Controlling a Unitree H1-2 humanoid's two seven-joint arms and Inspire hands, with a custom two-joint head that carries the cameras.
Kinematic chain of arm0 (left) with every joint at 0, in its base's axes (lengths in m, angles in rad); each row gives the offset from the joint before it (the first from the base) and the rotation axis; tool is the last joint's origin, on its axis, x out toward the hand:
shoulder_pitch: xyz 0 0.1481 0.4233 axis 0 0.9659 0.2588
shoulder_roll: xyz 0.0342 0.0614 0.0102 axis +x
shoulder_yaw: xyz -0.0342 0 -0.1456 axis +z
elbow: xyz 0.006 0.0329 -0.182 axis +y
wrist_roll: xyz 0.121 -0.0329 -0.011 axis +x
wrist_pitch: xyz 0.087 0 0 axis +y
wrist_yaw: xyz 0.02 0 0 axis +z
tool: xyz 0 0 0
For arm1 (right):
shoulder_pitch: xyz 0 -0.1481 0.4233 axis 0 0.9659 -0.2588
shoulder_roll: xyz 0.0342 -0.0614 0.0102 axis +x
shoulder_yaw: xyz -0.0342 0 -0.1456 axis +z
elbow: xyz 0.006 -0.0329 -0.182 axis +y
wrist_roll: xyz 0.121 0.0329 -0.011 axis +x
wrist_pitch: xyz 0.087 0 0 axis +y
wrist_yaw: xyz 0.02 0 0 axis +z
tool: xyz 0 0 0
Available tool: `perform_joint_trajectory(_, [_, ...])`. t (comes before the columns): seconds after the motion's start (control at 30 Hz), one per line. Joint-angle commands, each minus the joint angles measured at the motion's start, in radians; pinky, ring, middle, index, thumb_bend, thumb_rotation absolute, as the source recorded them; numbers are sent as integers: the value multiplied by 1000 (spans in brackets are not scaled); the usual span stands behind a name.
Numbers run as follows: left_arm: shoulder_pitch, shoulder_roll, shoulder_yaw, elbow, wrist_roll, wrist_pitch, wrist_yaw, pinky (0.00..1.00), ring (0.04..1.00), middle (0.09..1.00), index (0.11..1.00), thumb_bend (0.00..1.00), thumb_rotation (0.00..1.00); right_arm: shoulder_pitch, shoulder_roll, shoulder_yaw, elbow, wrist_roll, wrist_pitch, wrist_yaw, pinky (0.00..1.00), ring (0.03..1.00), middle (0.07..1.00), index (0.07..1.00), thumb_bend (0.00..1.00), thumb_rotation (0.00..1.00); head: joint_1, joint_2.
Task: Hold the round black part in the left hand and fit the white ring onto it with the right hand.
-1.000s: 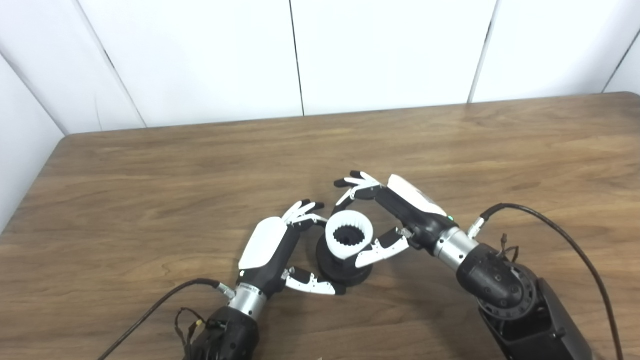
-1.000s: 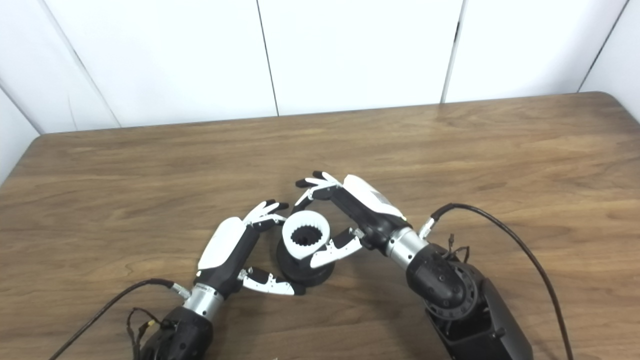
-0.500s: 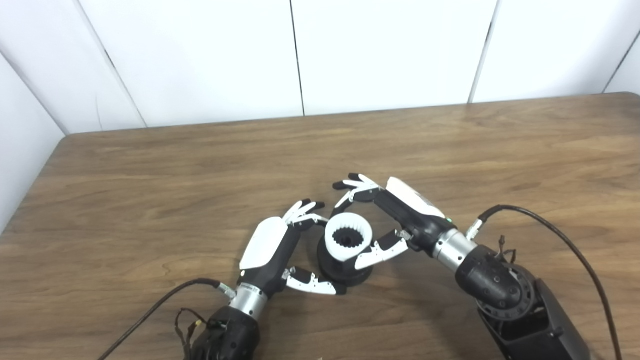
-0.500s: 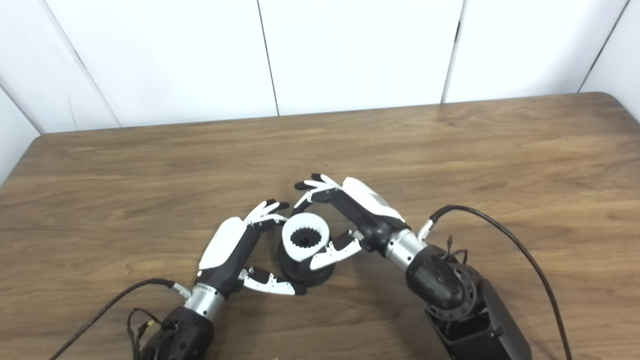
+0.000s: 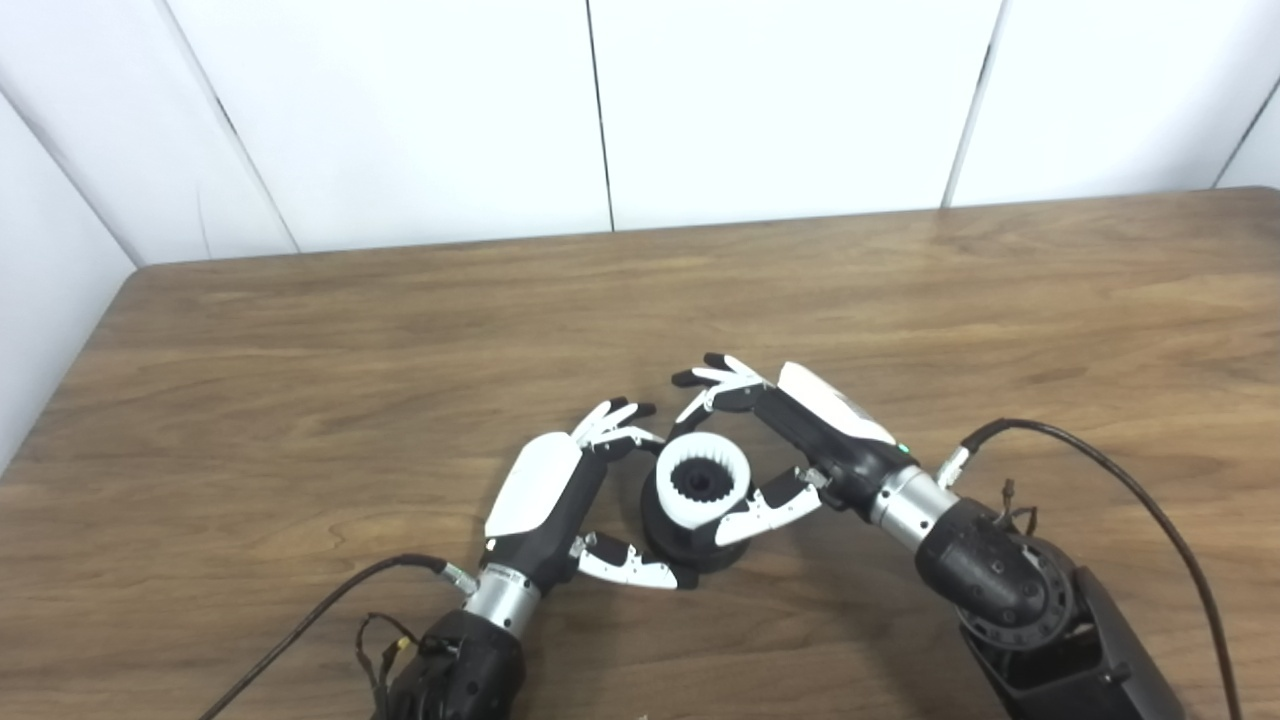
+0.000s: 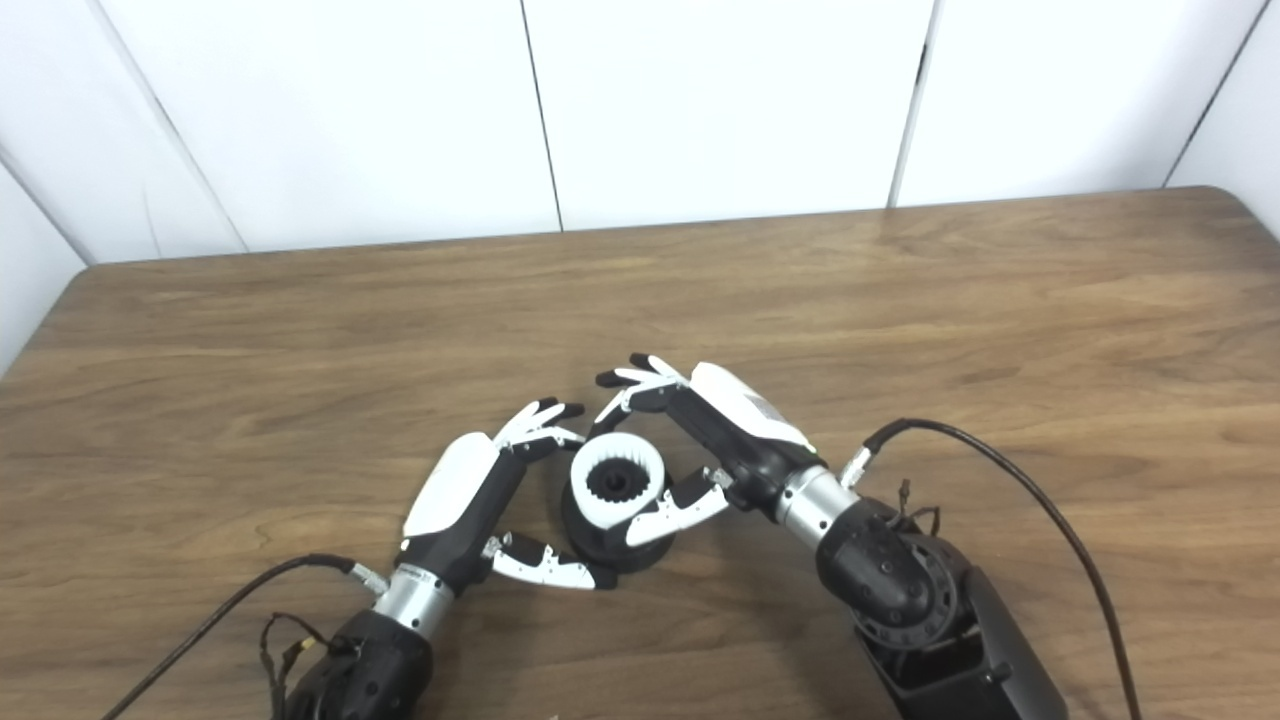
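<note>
At lower centre of the frame, the left robot hand [image 5: 560, 500] cups the round black part [image 5: 685, 535] on the wooden surface [image 5: 300, 380] while the right robot hand [image 5: 790, 450] pinches the white ring [image 5: 703, 483] atop it. Seating it well likely calls for level, even downward pressure.

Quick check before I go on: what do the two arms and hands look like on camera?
Both hands, left hand and right hand, have white backs, black palms and white fingers with black tips. Silver wrist cuffs join black arms. A black cable loops from each wrist.
</note>
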Motion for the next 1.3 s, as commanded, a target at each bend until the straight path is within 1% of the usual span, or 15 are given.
perform_joint_trajectory(0.0, [-3, 6, 1, 8, -1, 6, -7, 848, 963, 903, 588, 854, 208, -22, -2, -9, -9, -3, -35, -19, 975, 1000, 897, 493, 522, 152, 1, 0])
perform_joint_trajectory(0.2, [-4, 7, 1, 3, 4, 16, -14, 858, 967, 906, 596, 848, 215, -22, -1, -10, -5, -3, -34, -18, 996, 1000, 899, 493, 522, 151, 2, 1])
perform_joint_trajectory(0.27, [-4, 5, 3, 1, -9, 11, -16, 866, 972, 907, 597, 844, 197, -18, -3, -8, 0, -4, -42, -21, 990, 1000, 898, 493, 522, 151, 3, 3])
perform_joint_trajectory(0.6, [-2, 3, 6, 4, -15, -1, -8, 859, 968, 905, 593, 845, 194, -26, -11, 1, 17, -30, -49, -15, 969, 996, 890, 495, 522, 154, 9, 3])
perform_joint_trajectory(0.63, [-1, 3, 5, 2, -13, 3, -10, 858, 968, 905, 594, 844, 201, -28, -11, 0, 21, -28, -44, -12, 963, 991, 890, 605, 725, 229, 9, 3])
perform_joint_trajectory(0.67, [-1, 3, 4, 1, -11, 6, -11, 858, 968, 906, 595, 843, 203, -30, -10, -1, 23, -27, -41, -10, 960, 989, 890, 646, 799, 255, 9, 3])
perform_joint_trajectory(0.7, [0, 4, 4, 1, -12, 6, -10, 858, 968, 906, 596, 842, 204, -34, -10, -1, 28, -27, -40, -9, 958, 987, 890, 671, 846, 271, 9, 3])
perform_joint_trajectory(0.73, [0, 4, 5, 2, -13, 5, -9, 859, 968, 906, 614, 847, 200, -36, -11, 0, 32, -28, -39, -7, 933, 978, 888, 697, 906, 282, 9, 3])
perform_joint_trajectory(0.77, [0, 4, 6, 4, -15, 3, -8, 859, 968, 905, 617, 847, 199, -38, -12, -1, 35, -27, -37, -6, 930, 976, 888, 700, 913, 283, 10, 2])
perform_joint_trajectory(0.8, [-1, 4, 6, 6, -15, 2, -7, 861, 968, 905, 635, 852, 200, -40, -12, -2, 38, -26, -36, -5, 915, 971, 887, 712, 947, 294, 10, 2])
perform_joint_trajectory(0.93, [-2, 1, 7, 7, -15, 5, -5, 869, 966, 903, 697, 880, 234, -46, -16, -3, 46, -31, -29, -1, 888, 962, 888, 732, 993, 330, 13, 2])
perform_joint_trajectory(1.03, [-2, -2, 9, 4, -18, 12, -6, 873, 961, 899, 735, 908, 242, -47, -16, -8, 51, -23, -29, 0, 881, 962, 889, 740, 1000, 341, 14, 2])
perform_joint_trajectory(1.27, [-3, -6, 17, -2, -38, 17, -14, 882, 953, 892, 815, 983, 287, -47, -15, -20, 64, -7, -28, -2, 860, 962, 889, 744, 1000, 330, 16, 2])
